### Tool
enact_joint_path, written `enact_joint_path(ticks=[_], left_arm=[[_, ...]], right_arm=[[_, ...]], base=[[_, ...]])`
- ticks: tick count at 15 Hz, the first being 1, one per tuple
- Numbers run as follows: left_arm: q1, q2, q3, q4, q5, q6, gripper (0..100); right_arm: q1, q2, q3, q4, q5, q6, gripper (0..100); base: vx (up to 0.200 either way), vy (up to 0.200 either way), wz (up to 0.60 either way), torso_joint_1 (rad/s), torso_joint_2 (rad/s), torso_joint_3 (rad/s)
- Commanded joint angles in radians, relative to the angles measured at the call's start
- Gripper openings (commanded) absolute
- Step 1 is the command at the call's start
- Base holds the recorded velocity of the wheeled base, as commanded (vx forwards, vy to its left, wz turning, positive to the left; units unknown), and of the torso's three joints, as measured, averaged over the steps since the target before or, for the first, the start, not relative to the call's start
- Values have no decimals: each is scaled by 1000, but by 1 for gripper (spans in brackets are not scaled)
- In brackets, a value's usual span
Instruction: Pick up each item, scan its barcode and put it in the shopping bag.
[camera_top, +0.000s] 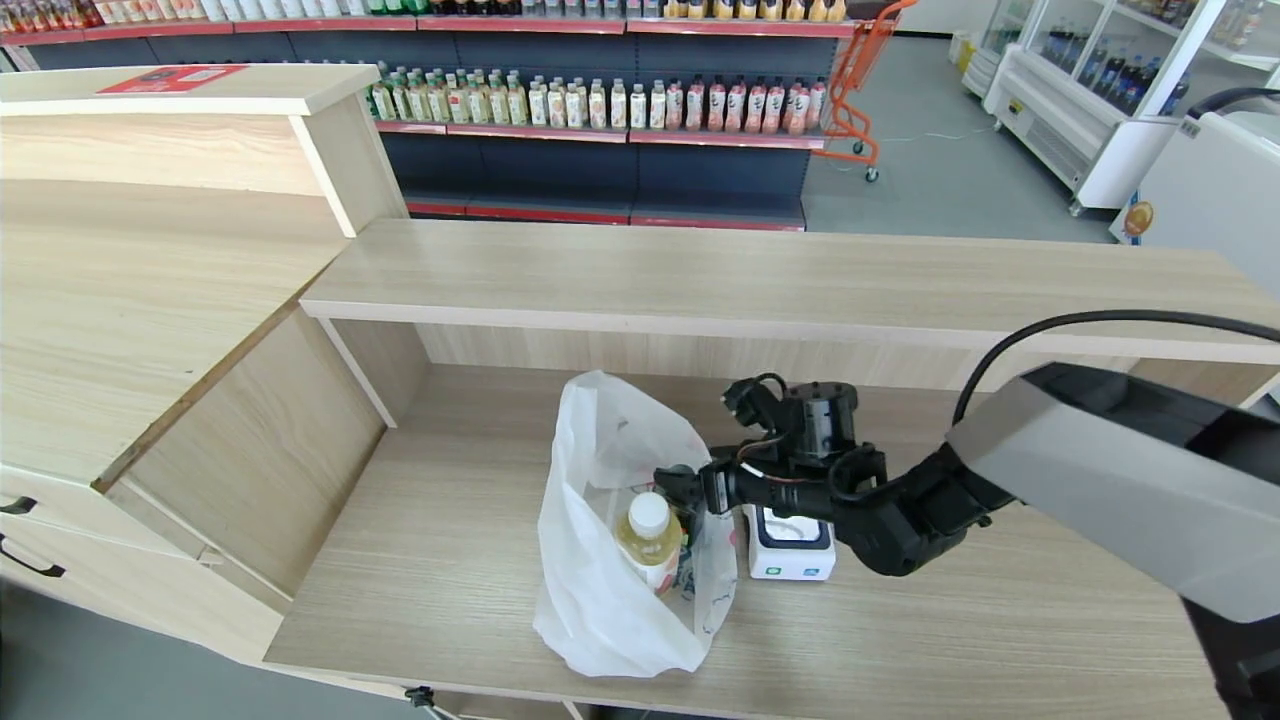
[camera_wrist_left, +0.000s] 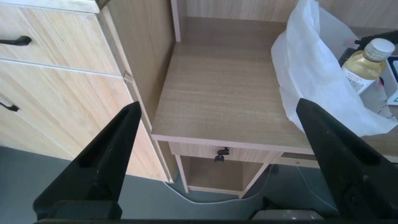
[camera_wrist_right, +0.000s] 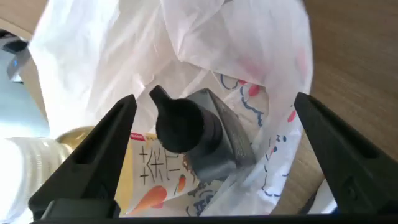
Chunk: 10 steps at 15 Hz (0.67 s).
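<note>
Shelves (camera_top: 600, 130) of bottled drinks line the back of the shop at 12 o'clock; nearer stands a pale wooden counter (camera_top: 900, 620). On it, close to its 6 o'clock edge, sits the white shopping bag (camera_top: 600, 600), mouth up, with a capped bottle (camera_top: 648, 535) upright inside. A small white box (camera_top: 790, 555) sits just beside the bag at its 3 o'clock.

The right gripper (camera_top: 682, 492) hangs at the bag's mouth. Its fingers (camera_wrist_right: 93, 168) are spread wide on either side of a pump bottle (camera_wrist_right: 193, 137) with a black pump head. The pump bottle lies in the bag next to the capped bottle and, as far as I can tell, touches neither finger. The left gripper (camera_wrist_left: 217, 107) hangs off the counter's near edge, toward the bag's 8 o'clock, fingers likewise spread and holding nothing.

This looks like a release into the bag. To finish it well, keep the fingers apart and lift straight up: the thin film could catch on a fingertip, and a nudge could tip the bottle.
</note>
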Motion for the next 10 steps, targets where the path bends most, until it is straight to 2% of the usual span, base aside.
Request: enact_joint_path(ticks=[1, 4, 5, 7, 10], left_arm=[[0, 0, 0, 0, 0, 0, 100], [0, 0, 0, 0, 0, 0, 100], [0, 0, 0, 0, 0, 0, 100], [0, 0, 0, 0, 0, 0, 100], [0, 0, 0, 0, 0, 0, 100]], right_arm=[[-36, -138, 95, 1, 1, 40, 100], [-59, -400, 328, 7, 1, 175, 100], [-67, -570, 453, 27, -1, 233, 100], [-120, -814, 615, 59, -3, 226, 100], [-277, -1089, 819, 139, -26, -37, 100]], base=[[0, 0, 0, 0, 0, 0], [0, 0, 0, 0, 0, 0], [0, 0, 0, 0, 0, 0], [0, 0, 0, 0, 0, 0], [0, 0, 0, 0, 0, 0]])
